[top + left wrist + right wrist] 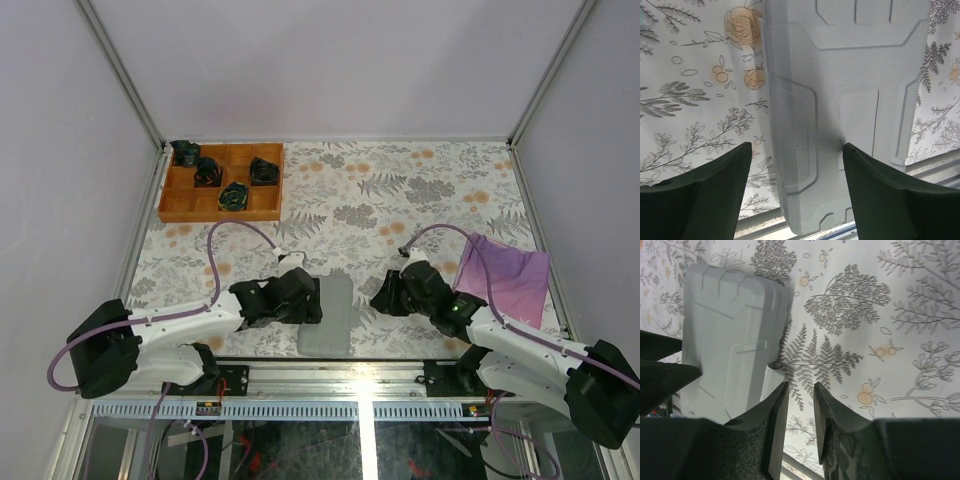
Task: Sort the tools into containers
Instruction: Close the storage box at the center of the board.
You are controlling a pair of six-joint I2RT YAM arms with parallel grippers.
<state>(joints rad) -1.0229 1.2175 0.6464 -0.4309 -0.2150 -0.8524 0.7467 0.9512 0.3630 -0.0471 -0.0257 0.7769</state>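
Observation:
The grey case (330, 318) lies closed and flat near the table's front edge, seen from above in the left wrist view (850, 95) and at the left of the right wrist view (730, 330). My left gripper (312, 300) is open, its jaws (796, 145) straddling the case's left long edge; the right finger (875, 185) is over the lid. My right gripper (380, 297) hangs just right of the case. Its jaws (800, 386) are a narrow gap apart with nothing between them, close to a small tab (771, 379) on the case's edge. No pliers, screwdriver, tape measure or key are in view.
An orange compartment tray (172, 207) with several black objects (233, 196) stands at the back left. A purple cloth (512, 275) lies at the right, behind my right arm. The metal front rail (360, 372) runs just below the case. Walls close in both sides.

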